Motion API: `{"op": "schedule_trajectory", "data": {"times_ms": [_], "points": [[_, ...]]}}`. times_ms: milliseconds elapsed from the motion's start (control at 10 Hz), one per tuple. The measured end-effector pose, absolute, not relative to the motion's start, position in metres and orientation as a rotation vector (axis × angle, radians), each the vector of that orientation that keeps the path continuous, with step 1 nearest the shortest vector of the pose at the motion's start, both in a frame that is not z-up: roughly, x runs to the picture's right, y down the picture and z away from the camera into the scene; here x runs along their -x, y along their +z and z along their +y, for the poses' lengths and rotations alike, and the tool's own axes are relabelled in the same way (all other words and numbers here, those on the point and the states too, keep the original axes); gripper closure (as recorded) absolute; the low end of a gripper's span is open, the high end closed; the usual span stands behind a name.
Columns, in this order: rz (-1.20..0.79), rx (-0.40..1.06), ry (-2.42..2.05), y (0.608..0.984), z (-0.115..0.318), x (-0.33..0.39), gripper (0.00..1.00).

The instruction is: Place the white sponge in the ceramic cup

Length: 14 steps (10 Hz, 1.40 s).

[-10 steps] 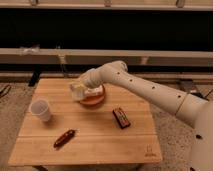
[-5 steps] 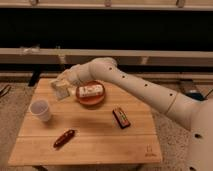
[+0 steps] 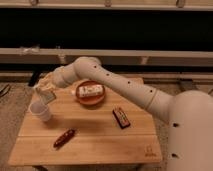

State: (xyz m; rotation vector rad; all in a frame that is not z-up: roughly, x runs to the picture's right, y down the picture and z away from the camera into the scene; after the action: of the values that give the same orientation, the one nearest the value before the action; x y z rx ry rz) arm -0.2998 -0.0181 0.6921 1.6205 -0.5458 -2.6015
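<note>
We clamp the sponge (image 3: 47,96) in the gripper (image 3: 43,92) just above the cup (image 3: 40,111), where an off-centre release could snag its rim.

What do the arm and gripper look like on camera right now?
The arm is cream-white, built of thick rounded tubular segments with small dark dots along the forearm. The gripper, just above the ceramic cup, looks pale and compact.

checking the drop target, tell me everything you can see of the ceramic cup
The ceramic cup is small, white and handleless, smooth-walled, tapering to a narrower base. It stands upright, mouth up, near the left edge of the wooden table as the camera sees it. The gripper hangs just above its mouth, holding the white sponge, which is not yet inside.
</note>
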Motion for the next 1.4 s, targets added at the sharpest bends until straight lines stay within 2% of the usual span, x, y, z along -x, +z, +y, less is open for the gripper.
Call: {"op": "schedule_trajectory", "data": {"times_ms": [900,1000,1400], "points": [[-0.651,-1.729,-2.592,0.710,0.008,0.354,1.00],[-0.660,-1.729,-2.589,0.715,0.011,0.358,0.97],[-0.700,-1.698,-2.573,0.741,0.021,0.372,0.58]]}}
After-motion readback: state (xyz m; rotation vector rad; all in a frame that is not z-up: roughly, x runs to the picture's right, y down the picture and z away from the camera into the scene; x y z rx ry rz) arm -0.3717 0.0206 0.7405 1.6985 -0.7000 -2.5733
